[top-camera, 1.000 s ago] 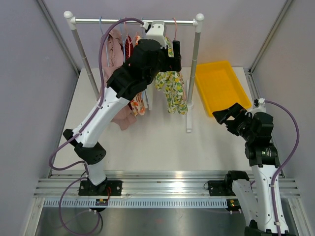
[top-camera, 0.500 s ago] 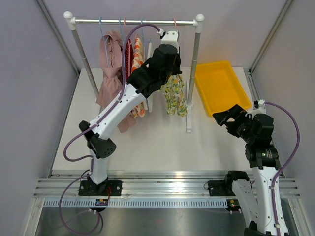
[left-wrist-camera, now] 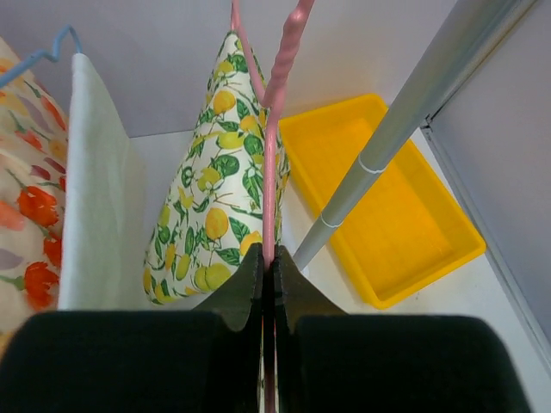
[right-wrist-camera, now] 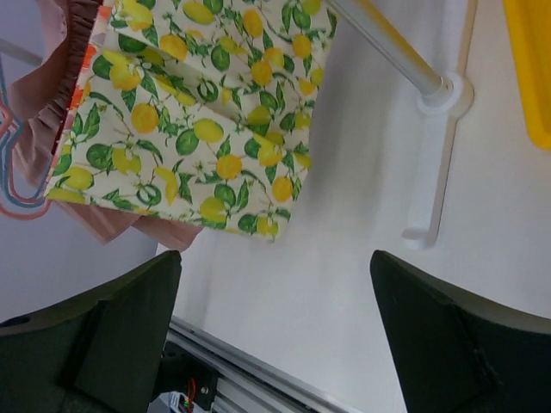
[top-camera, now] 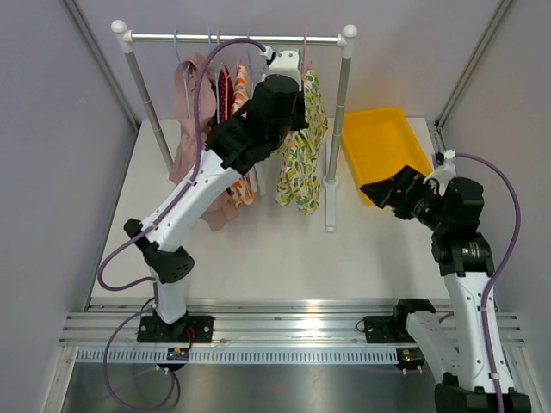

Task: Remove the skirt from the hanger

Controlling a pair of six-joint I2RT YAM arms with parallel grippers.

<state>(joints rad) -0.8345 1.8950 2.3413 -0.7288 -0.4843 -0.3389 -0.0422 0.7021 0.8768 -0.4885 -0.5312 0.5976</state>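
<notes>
The task is barely begun: the left gripper is clamped on the stem of the pink hanger up by the rail, and the lemon-print skirt hangs from that hanger in full. The right gripper hovers with jaws wide apart near the yellow tray, facing the skirt but well apart from it. What is left, as I judge it, is the main work — taking hold of the cloth and pulling it free of the hanger.
</notes>
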